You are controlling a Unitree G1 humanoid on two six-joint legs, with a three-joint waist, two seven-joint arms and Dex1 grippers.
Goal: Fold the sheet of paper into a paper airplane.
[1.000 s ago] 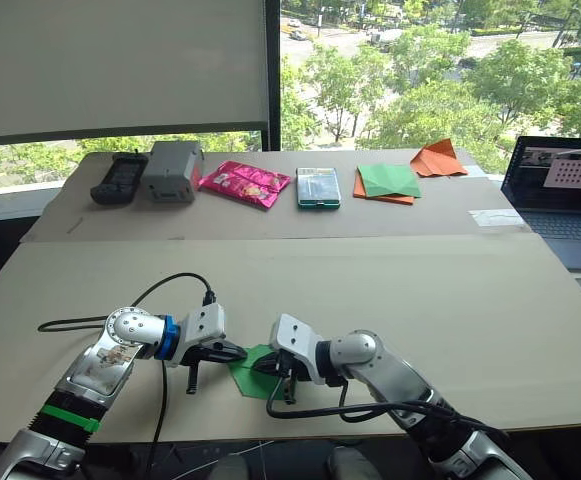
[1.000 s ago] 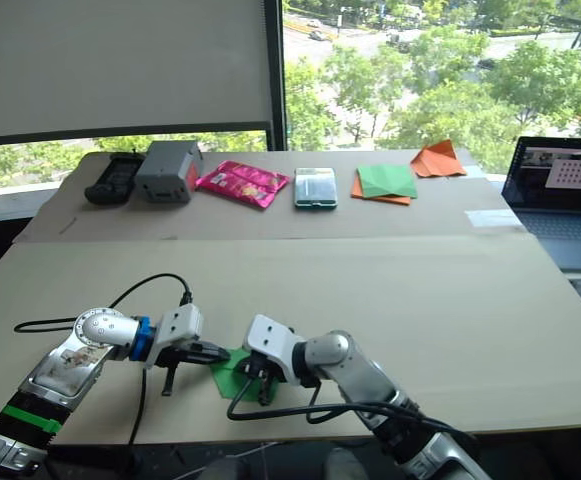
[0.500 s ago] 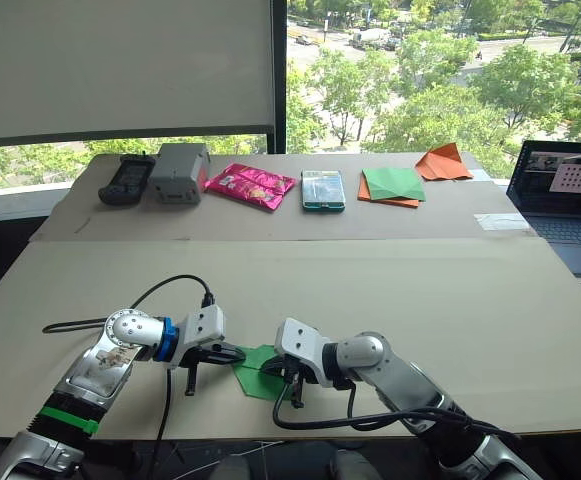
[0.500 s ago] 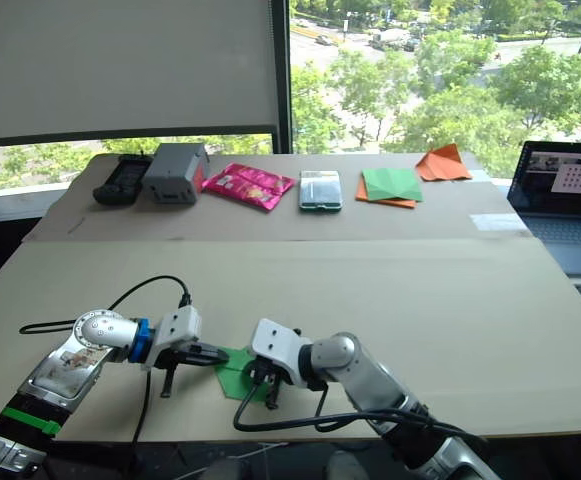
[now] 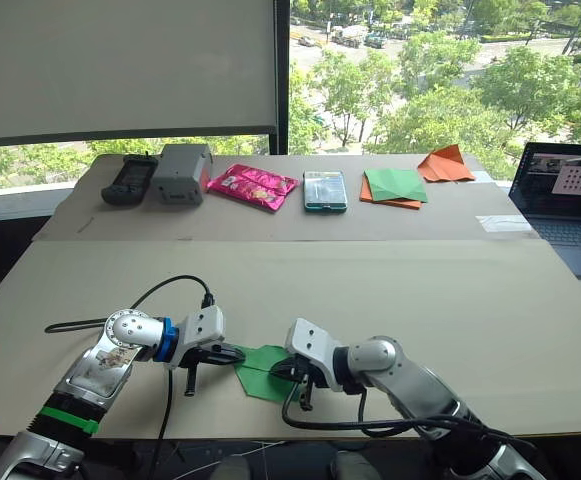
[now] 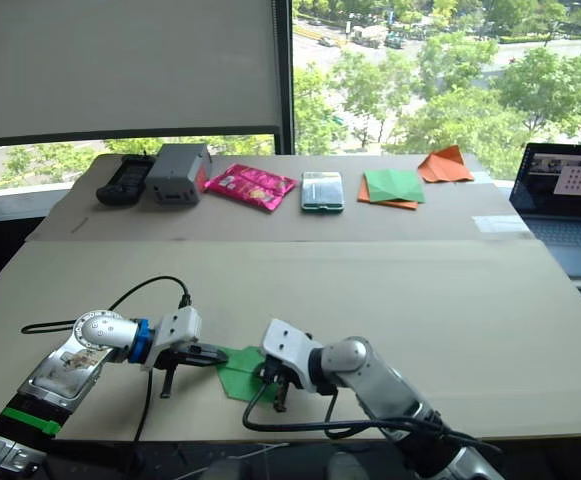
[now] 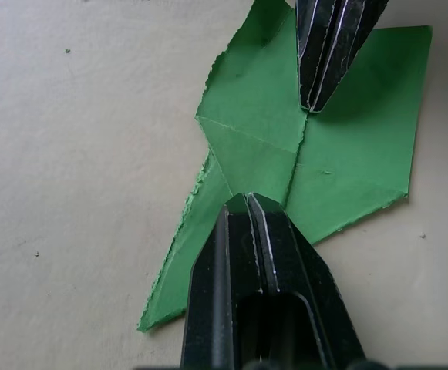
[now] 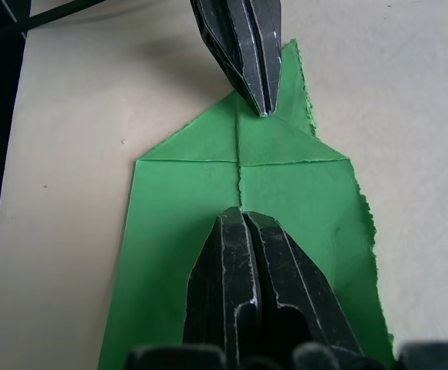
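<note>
Mid-fold: clenched left end effector (image 7: 248, 202) and clenched right end effector (image 8: 240, 217) pin green sheet of paper (image 5: 260, 368), lower centre; next, fold along centre crease.

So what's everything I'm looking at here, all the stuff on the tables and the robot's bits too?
sheet of paper: one, bright green, creased with corners folded in, near table edge between the grippers
remote-like device: one, black, far table, left end
box: one, grey, beside the black device
snack packet: one, pink, far table
flat case: one, teal and clear, far table middle
darker green sheet: one, lying on orange paper
orange paper triangle: one, far right
laptop: one, open, right edge
left gripper: one, black, shut, tip on the paper
right gripper: one, black, shut, tip on the paper
</note>
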